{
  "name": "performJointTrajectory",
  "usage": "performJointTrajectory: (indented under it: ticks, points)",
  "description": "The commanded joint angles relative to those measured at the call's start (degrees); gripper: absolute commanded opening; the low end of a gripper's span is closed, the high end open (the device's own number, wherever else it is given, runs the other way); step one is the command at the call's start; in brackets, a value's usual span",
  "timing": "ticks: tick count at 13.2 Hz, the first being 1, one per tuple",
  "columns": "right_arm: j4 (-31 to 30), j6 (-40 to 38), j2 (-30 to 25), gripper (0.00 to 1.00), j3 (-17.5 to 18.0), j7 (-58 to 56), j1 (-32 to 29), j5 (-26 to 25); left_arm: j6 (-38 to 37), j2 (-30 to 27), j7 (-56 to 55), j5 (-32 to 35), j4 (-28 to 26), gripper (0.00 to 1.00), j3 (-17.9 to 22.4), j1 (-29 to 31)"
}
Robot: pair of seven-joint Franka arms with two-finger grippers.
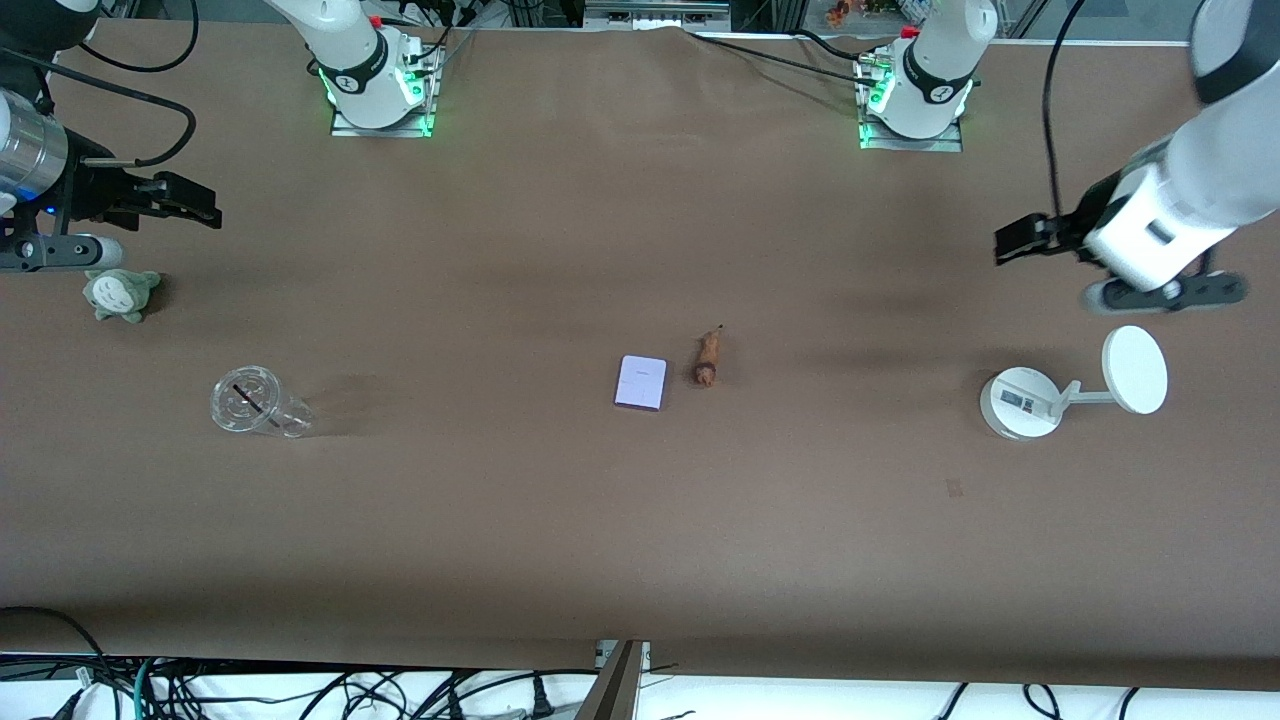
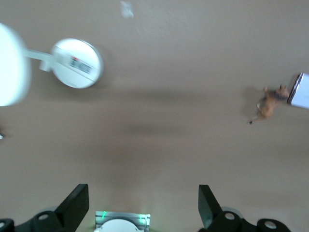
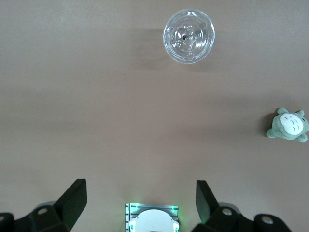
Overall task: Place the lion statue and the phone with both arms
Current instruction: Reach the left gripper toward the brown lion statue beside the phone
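Note:
The phone (image 1: 640,382), a flat pale lavender rectangle, lies on the brown table near its middle. The lion statue (image 1: 708,360), a tiny orange-brown figurine, lies just beside it, toward the left arm's end. Both show at the edge of the left wrist view, the lion (image 2: 269,103) and the phone (image 2: 300,92). My left gripper (image 1: 1005,245) is open and empty, up over the table at the left arm's end; its jaws (image 2: 143,208) stand wide. My right gripper (image 1: 205,205) is open and empty over the right arm's end (image 3: 141,208).
A white round-based stand with a disc (image 1: 1020,403) stands under the left arm, seen also in the left wrist view (image 2: 77,64). A clear plastic cup (image 1: 250,402) (image 3: 189,36) and a grey-green plush toy (image 1: 120,293) (image 3: 288,124) lie at the right arm's end.

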Motion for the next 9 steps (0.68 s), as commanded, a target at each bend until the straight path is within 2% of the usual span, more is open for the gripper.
performJointTrajectory:
  ticks: [1, 9]
  points:
    - [0.7, -0.4, 0.6, 1.0, 0.8, 0.0, -0.1, -2.2, 2.6, 5.1, -0.4, -0.8, 0.4, 1.0, -2.1, -2.5]
    - [0.8, -0.8, 0.8, 1.0, 0.8, 1.0, -0.2, -1.9, 28.0, 19.7, -14.7, 0.1, -1.0, 1.0, -1.8, -20.2]
